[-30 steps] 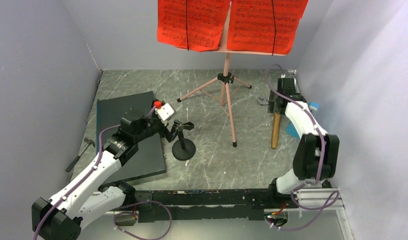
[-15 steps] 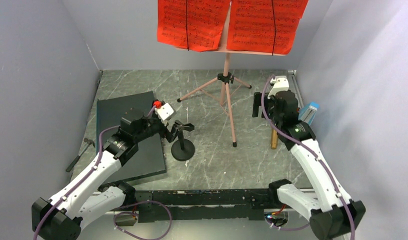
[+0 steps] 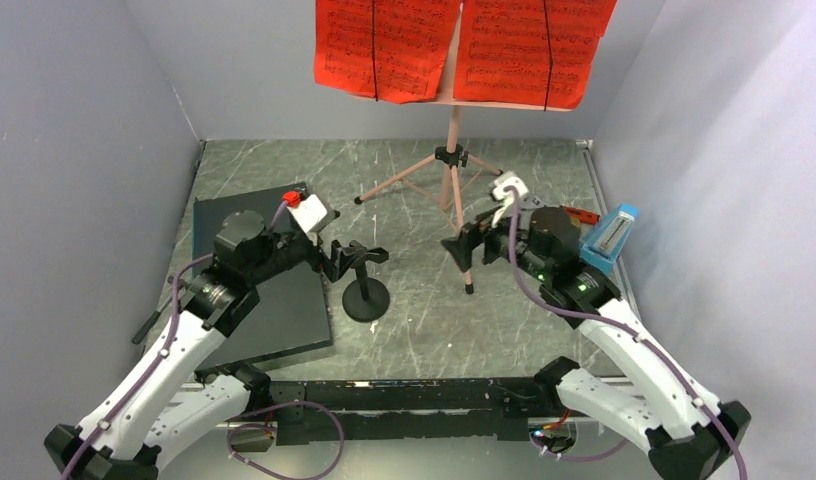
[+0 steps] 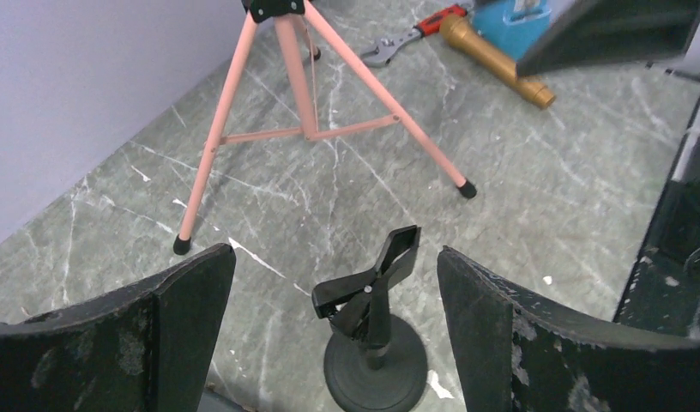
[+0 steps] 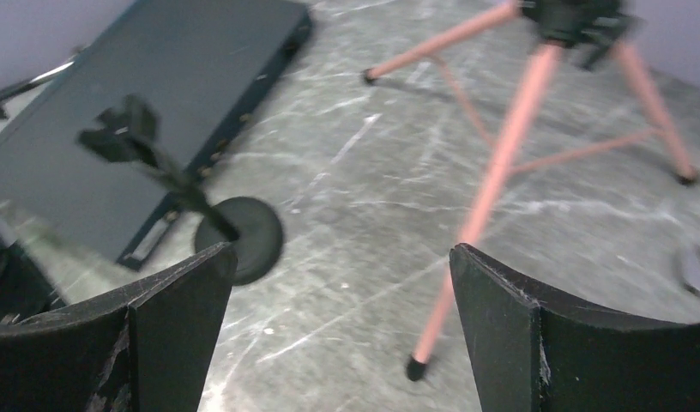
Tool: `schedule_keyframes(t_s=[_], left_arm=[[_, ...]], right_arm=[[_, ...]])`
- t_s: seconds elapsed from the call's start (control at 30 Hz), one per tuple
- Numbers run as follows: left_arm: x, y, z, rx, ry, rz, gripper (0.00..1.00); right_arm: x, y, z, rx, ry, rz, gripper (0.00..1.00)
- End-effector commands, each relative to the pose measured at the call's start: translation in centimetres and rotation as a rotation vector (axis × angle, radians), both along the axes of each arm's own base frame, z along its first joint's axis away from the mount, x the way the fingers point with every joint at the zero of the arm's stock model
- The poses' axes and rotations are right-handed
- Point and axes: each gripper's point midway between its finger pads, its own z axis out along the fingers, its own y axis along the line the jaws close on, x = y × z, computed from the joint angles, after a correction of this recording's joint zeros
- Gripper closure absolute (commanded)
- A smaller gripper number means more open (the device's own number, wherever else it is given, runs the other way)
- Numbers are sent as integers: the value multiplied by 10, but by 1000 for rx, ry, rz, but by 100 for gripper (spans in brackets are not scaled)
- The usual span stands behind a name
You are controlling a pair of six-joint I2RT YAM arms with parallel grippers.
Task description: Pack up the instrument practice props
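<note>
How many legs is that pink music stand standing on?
3. The pink music stand has one leg reaching left toward the dark slab, one reaching right, one coming forward. None seems hidden.

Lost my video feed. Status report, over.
Left claw open, facing empty mic stand. Right claw open, empty, by music stand leg. Microphone lying loose on table. No obstruction seen.
</note>
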Motion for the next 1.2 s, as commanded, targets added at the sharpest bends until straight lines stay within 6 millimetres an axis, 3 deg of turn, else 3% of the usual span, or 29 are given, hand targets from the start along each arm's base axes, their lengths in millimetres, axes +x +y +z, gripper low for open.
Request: schedule_keyframes(t_s=[0.0,0.07,0.2,0.3,0.5,0.8,1.17], left_arm=[[-14,10,29,-98,27,54,6],[-3,30,28,-146,61,211,6],[23,94,9,-229,147,663,6],[25,122,-8,-220,170,824,6],[23,150,-37,-160,180,955,6],[27,190,-57,-98,165,1094,6],[43,185,-72,-92,212,1074,6]], right_arm=[[-17,57,20,16,-82,235,0],[-20,75,20,7,-87,287,0],[-23,111,16,-59,-97,394,0],[-24,131,13,-99,-113,449,0],[-32,166,11,-140,-135,566,2],[-32,196,-17,-255,-86,652,9],[-16,201,-58,-412,-25,666,25]])
